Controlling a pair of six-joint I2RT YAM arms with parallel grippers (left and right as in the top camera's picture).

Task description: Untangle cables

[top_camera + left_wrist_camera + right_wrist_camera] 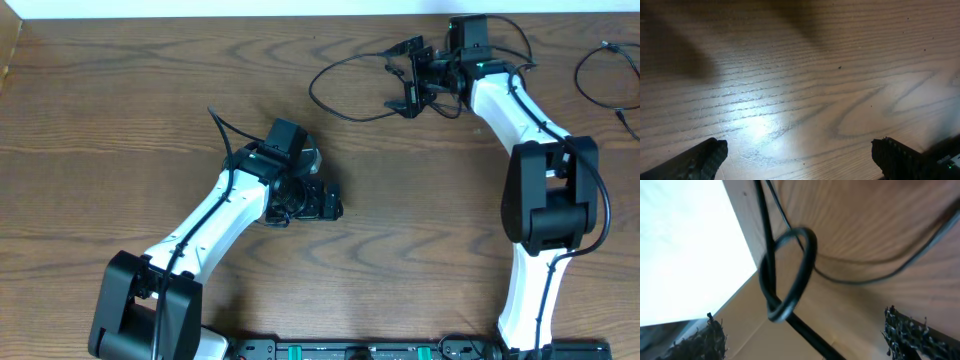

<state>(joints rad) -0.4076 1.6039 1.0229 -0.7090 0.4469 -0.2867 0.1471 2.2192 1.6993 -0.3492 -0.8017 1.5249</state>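
Right gripper (801, 319) spread wide at cable (813, 250), left gripper (800, 147) spread, empty

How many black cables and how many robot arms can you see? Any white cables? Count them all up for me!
Black cables: 2 (looped cable, right-edge cable)
White cables: 0 in view
Robot arms: 2 (left arm, right arm)
Total: 4
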